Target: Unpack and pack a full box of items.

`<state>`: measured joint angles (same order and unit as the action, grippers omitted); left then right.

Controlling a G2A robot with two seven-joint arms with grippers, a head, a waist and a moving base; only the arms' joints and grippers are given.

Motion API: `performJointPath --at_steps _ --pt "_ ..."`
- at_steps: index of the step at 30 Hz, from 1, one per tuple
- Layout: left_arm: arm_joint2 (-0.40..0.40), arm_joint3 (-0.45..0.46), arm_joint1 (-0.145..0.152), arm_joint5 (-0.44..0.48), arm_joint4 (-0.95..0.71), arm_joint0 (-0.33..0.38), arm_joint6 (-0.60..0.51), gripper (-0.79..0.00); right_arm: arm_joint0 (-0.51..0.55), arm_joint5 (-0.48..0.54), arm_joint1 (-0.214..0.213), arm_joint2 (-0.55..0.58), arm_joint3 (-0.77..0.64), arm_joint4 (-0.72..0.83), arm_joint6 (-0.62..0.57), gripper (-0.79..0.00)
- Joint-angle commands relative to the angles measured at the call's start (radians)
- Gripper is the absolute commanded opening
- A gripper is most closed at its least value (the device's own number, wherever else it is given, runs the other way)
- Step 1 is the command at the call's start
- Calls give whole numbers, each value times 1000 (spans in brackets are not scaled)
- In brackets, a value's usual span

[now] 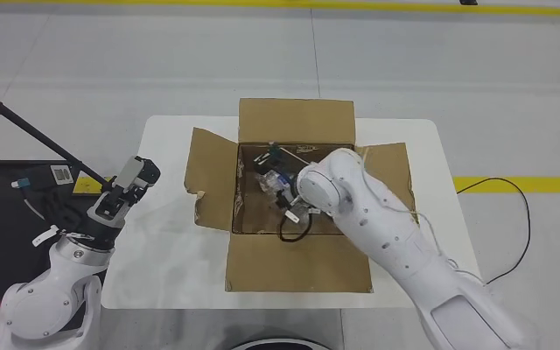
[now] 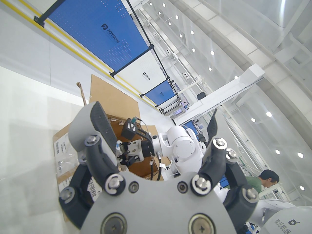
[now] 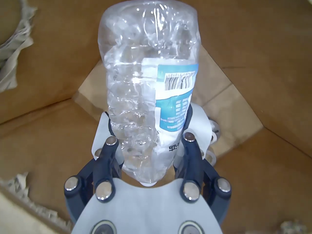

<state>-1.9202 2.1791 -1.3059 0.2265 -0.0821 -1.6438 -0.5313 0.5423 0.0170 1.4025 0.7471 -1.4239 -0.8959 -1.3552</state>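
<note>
**A:** What's in the box (image 1: 297, 121)?

**B:** It stands open near the middle of the white desk (image 1: 166, 262), all four flaps folded outward. The right arm reaches down into it. The right pincer (image 3: 150, 125) is clamped on a clear plastic bottle (image 3: 148, 86), which is crumpled and has a blue-and-white label. The fingers (image 3: 195, 120) grip it near the neck, and its base points toward an inner corner of the box. Brown cardboard floor and walls show all round the bottle. I cannot tell whether the base touches the floor.

**A:** And the other arm?

**B:** It is at the desk's left side, well apart from the box. The left pincer (image 2: 156, 115) is spread wide with nothing between its fingers.

**A:** How do the edges lie?

**B:** The near flap ends just short of the desk's front edge. The far flap crosses the desk's far edge as seen from above. The left flap is ragged along its outer side.

**A:** Room to move?

**B:** A bare strip of desk lies between the left flap and the left arm. Another strip lies beyond the right flap.
</note>
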Motion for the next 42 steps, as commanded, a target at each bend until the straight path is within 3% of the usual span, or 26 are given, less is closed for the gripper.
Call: performJointPath --at_steps 1,11,14,18,26,31,42 --pt "0 0 0 0 0 0 0 0 47 -11 -22 54 -113 -40 -27 -785" --pt "0 0 0 0 0 0 0 0 303 -121 -110 442 -661 -276 -69 -785" --pt "0 0 0 0 0 0 0 0 375 -149 -125 586 -764 -302 -59 -785" --pt "0 0 0 0 0 0 0 0 465 -160 -139 777 -801 -291 -40 -785" --pt "0 0 0 0 0 0 0 0 589 -129 -158 1004 -686 -253 -56 -785" --pt "0 0 0 0 0 0 0 0 601 -54 -168 1071 -470 -160 -11 -785" --pt "0 0 0 0 0 0 0 0 492 38 -186 1023 -137 -114 52 -785"
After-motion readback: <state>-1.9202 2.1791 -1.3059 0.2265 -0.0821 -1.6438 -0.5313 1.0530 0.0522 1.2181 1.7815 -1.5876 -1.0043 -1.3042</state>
